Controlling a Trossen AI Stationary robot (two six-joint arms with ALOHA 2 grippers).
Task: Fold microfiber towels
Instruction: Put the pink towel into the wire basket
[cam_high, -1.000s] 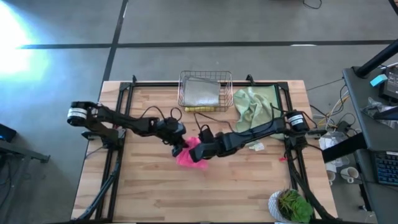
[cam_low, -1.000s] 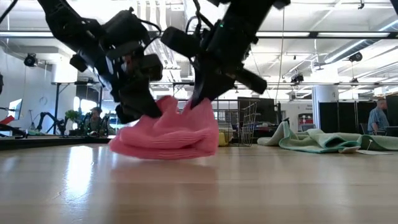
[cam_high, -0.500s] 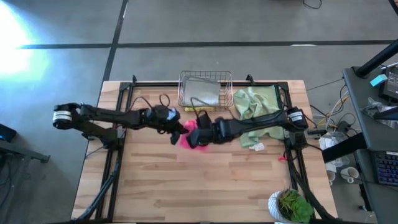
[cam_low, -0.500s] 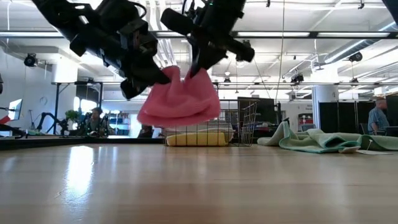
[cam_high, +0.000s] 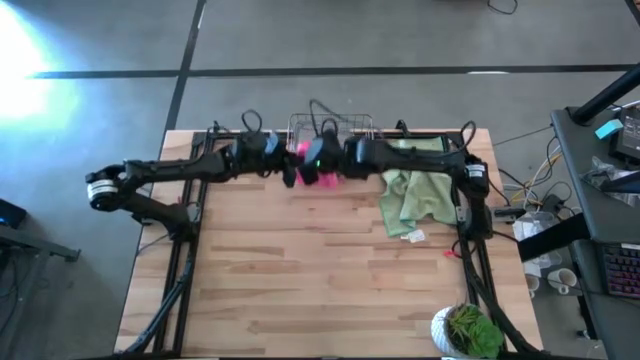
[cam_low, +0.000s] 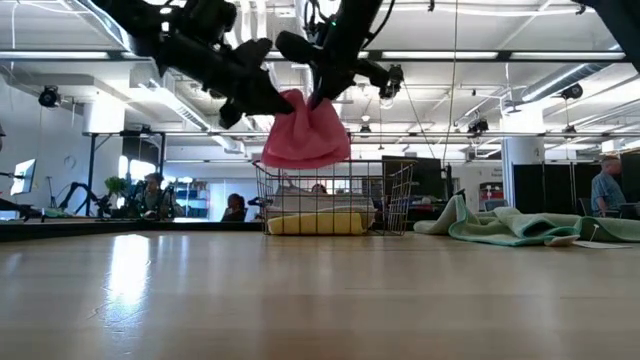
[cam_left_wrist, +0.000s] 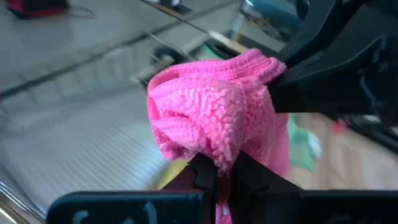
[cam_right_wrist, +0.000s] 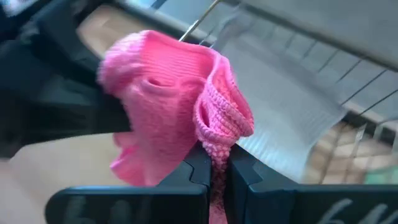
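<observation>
- Pink towel (cam_low: 305, 135) hangs bunched over the wire basket (cam_low: 335, 196), pinched by both grippers: left gripper (cam_left_wrist: 219, 173) and right gripper (cam_right_wrist: 216, 163), jaws clamped on its folds.
- Light, limp, nubby microfiber; it sags, so edges or corners look the best hold.
- A green towel lies crumpled beside the basket.

A light wooden counter (cam_high: 300, 270) of butcher-block planks stands on a grey concrete floor (cam_high: 330, 40) crossed by dark seams, with bright glare at one corner. A potted plant (cam_high: 468, 330) sits at the counter's edge, beside a desk (cam_high: 600, 200) strewn with cables. Beyond, the low view shows an open workshop hall with white ceiling beams (cam_low: 480, 60), hanging lamps and people (cam_low: 607, 185) far off.
</observation>
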